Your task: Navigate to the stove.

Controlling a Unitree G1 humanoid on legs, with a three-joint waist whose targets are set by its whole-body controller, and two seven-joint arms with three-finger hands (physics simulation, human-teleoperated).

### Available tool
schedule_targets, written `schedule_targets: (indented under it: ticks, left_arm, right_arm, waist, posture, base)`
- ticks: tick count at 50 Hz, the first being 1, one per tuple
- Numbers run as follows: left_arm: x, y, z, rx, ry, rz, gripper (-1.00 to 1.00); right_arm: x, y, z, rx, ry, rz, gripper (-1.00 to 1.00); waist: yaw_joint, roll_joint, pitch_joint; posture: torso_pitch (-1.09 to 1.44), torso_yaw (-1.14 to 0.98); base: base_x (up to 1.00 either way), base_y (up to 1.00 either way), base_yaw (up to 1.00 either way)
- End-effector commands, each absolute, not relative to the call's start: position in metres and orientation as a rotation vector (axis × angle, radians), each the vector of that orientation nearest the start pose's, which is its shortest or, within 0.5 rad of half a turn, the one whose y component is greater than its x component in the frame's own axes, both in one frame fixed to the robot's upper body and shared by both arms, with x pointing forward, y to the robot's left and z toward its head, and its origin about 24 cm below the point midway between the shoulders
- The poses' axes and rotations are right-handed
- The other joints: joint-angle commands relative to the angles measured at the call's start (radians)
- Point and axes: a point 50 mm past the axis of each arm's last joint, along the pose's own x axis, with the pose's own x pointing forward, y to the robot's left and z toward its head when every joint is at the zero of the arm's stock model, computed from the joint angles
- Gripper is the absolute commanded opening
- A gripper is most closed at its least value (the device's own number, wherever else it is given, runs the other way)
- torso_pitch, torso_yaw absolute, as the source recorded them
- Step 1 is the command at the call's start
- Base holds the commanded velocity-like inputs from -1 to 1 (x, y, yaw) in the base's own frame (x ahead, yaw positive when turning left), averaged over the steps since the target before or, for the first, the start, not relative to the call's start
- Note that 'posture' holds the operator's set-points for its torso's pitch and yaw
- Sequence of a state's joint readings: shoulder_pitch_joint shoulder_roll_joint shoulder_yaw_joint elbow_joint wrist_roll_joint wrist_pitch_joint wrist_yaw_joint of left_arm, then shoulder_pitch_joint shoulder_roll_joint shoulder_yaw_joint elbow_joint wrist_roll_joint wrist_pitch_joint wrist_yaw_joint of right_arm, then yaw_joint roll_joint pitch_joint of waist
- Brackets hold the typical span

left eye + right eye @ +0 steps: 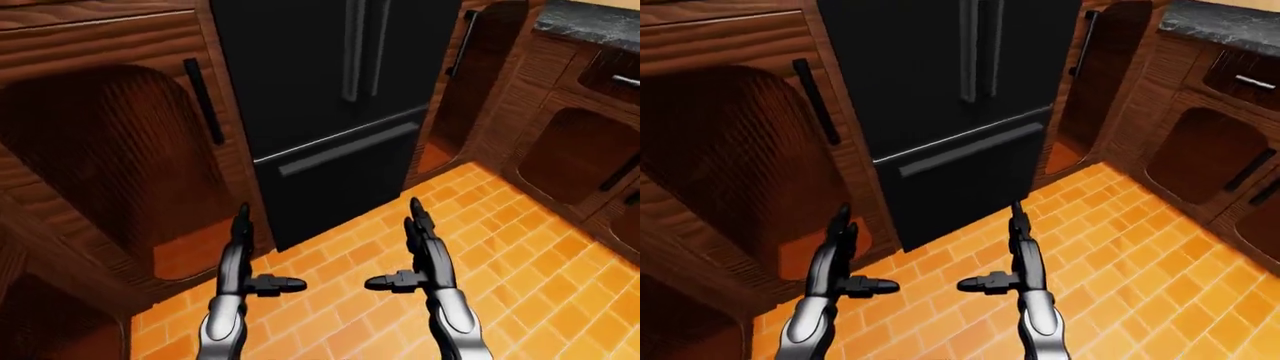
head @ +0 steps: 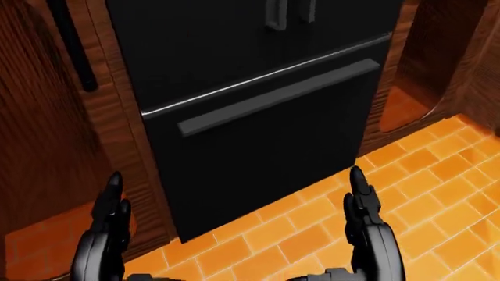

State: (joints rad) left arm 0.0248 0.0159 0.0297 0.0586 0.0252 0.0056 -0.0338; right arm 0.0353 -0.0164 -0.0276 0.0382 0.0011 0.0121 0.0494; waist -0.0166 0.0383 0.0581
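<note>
My left hand [image 1: 240, 259] and right hand [image 1: 422, 255] are held out over an orange tiled floor [image 1: 520, 262], fingers straight and close together, thumbs pointing toward each other, holding nothing. Just beyond both fingertips stands a black refrigerator [image 1: 320, 112] with a lower drawer. Dark wooden cabinets [image 1: 100, 150] flank it beside my left hand. Beyond my right hand, a dark countertop [image 1: 590, 22] tops more cabinets. The stove is not in view.

A tall black double-door refrigerator [image 1: 330, 112] stands at 12 o'clock, between dark wooden cabinet panels [image 1: 110, 165] on orange tiled floor [image 1: 500, 262].
</note>
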Motion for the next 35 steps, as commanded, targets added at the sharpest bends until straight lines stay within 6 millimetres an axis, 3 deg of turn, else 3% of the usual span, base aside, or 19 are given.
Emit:
schedule_targets:
  ticks: [1, 2, 3, 4, 5, 6, 8, 15, 17, 18, 19, 23, 29, 31, 32, 33, 34, 35]
  left_arm:
    - [0.2514, 0.1607, 0.0375, 0.046, 0.004, 0.008, 1.00]
    - [0.2512, 0.1606, 0.0375, 0.046, 0.004, 0.008, 1.00]
    - [0.2514, 0.1607, 0.0374, 0.046, 0.004, 0.007, 1.00]
    - [0.2518, 0.1608, 0.0367, 0.046, 0.004, 0.007, 1.00]
    - [0.2519, 0.1608, 0.0367, 0.047, 0.004, 0.007, 1.00]
    - [0.2516, 0.1607, 0.0368, 0.047, 0.004, 0.006, 1.00]
    - [0.2516, 0.1609, 0.0364, 0.048, 0.005, 0.007, 1.00]
    - [0.2513, 0.1606, 0.0362, 0.051, 0.005, 0.006, 1.00]
    - [0.2507, 0.1603, 0.0369, 0.052, 0.005, 0.006, 1.00]
    - [0.2504, 0.1601, 0.0372, 0.052, 0.005, 0.006, 1.00]
    - [0.2511, 0.1605, 0.0364, 0.052, 0.005, 0.006, 1.00]
    - [0.2513, 0.1604, 0.0367, 0.053, 0.005, 0.006, 1.00]
    - [0.2517, 0.1605, 0.0361, 0.055, 0.005, 0.005, 1.00]
    - [0.2510, 0.1606, 0.0366, 0.056, 0.005, 0.006, 1.00]
    - [0.2509, 0.1604, 0.0369, 0.056, 0.005, 0.005, 1.00]
    - [0.2510, 0.1605, 0.0367, 0.056, 0.005, 0.005, 1.00]
    - [0.2516, 0.1607, 0.0361, 0.056, 0.005, 0.005, 1.00]
    - [0.2518, 0.1607, 0.0356, 0.057, 0.005, 0.005, 1.00]
  right_arm:
    - [0.2499, -0.1549, 0.0393, -0.012, -0.001, 0.028, 1.00]
    - [0.2499, -0.1548, 0.0394, -0.012, -0.001, 0.028, 1.00]
    - [0.2501, -0.1547, 0.0394, -0.012, -0.001, 0.028, 1.00]
    - [0.2503, -0.1548, 0.0391, -0.013, 0.000, 0.027, 1.00]
    - [0.2503, -0.1549, 0.0389, -0.013, -0.001, 0.027, 1.00]
    - [0.2502, -0.1549, 0.0390, -0.013, -0.001, 0.027, 1.00]
    - [0.2498, -0.1550, 0.0390, -0.013, -0.001, 0.028, 1.00]
    - [0.2496, -0.1550, 0.0388, -0.014, -0.001, 0.028, 1.00]
    - [0.2496, -0.1552, 0.0388, -0.014, -0.001, 0.028, 1.00]
    - [0.2495, -0.1552, 0.0392, -0.014, -0.001, 0.028, 1.00]
    - [0.2495, -0.1551, 0.0396, -0.014, -0.001, 0.028, 1.00]
    - [0.2502, -0.1552, 0.0388, -0.014, -0.001, 0.028, 1.00]
    - [0.2499, -0.1551, 0.0395, -0.015, -0.001, 0.027, 1.00]
    - [0.2492, -0.1544, 0.0403, -0.015, -0.001, 0.028, 1.00]
    - [0.2495, -0.1545, 0.0400, -0.015, -0.001, 0.028, 1.00]
    - [0.2493, -0.1543, 0.0403, -0.015, 0.000, 0.028, 1.00]
    - [0.2493, -0.1543, 0.0401, -0.015, -0.001, 0.029, 1.00]
    - [0.2496, -0.1548, 0.0392, -0.015, -0.001, 0.028, 1.00]
  waist:
    - [0.005, 0.006, -0.010]
    - [0.008, 0.029, -0.016]
    - [0.017, 0.067, -0.033]
    - [0.021, 0.045, -0.035]
    - [0.021, 0.039, -0.023]
    - [0.018, 0.043, -0.024]
    - [0.016, 0.030, -0.041]
    - [0.021, -0.049, -0.035]
    - [0.017, -0.089, -0.040]
    - [0.010, -0.127, -0.055]
    - [0.001, -0.103, -0.054]
    - [-0.010, -0.071, -0.054]
    - [0.004, -0.012, -0.019]
    - [0.008, 0.026, -0.020]
    - [0.011, 0.060, -0.035]
    - [0.011, 0.060, -0.048]
    - [0.023, 0.038, -0.023]
    - [0.016, 0.044, -0.017]
  posture:
    - [0.00, 0.00]
    - [0.00, 0.00]
    - [0.00, 0.00]
    - [0.00, 0.00]
    - [0.00, 0.00]
    - [0.00, 0.00]
    - [0.00, 0.00]
    - [0.00, 0.00]
    - [0.00, 0.00]
    - [0.00, 0.00]
    - [0.00, 0.00]
    - [0.00, 0.00]
    - [0.00, 0.00]
    - [0.00, 0.00]
    - [0.00, 0.00]
    - [0.00, 0.00]
    - [0.00, 0.00]
    - [0.00, 0.00]
  base:
    - [-0.02, 0.00, -0.63]
    - [-0.02, 0.00, -0.63]
    - [-0.02, 0.00, -0.62]
    - [-0.02, 0.00, -0.62]
    - [-0.02, 0.00, -0.64]
    - [-0.02, 0.00, -0.63]
    - [-0.02, 0.00, -0.63]
    - [-0.02, 0.00, -0.63]
    - [-0.01, 0.00, -0.63]
    - [-0.01, 0.00, -0.62]
    - [-0.01, 0.00, -0.62]
    - [-0.01, 0.00, -0.63]
    - [-0.02, 0.00, -0.63]
    - [-0.02, 0.00, -0.63]
    - [-0.02, 0.00, -0.62]
    - [-0.02, 0.00, -0.62]
    - [-0.02, 0.00, -0.62]
    - [-0.02, 0.00, -0.63]
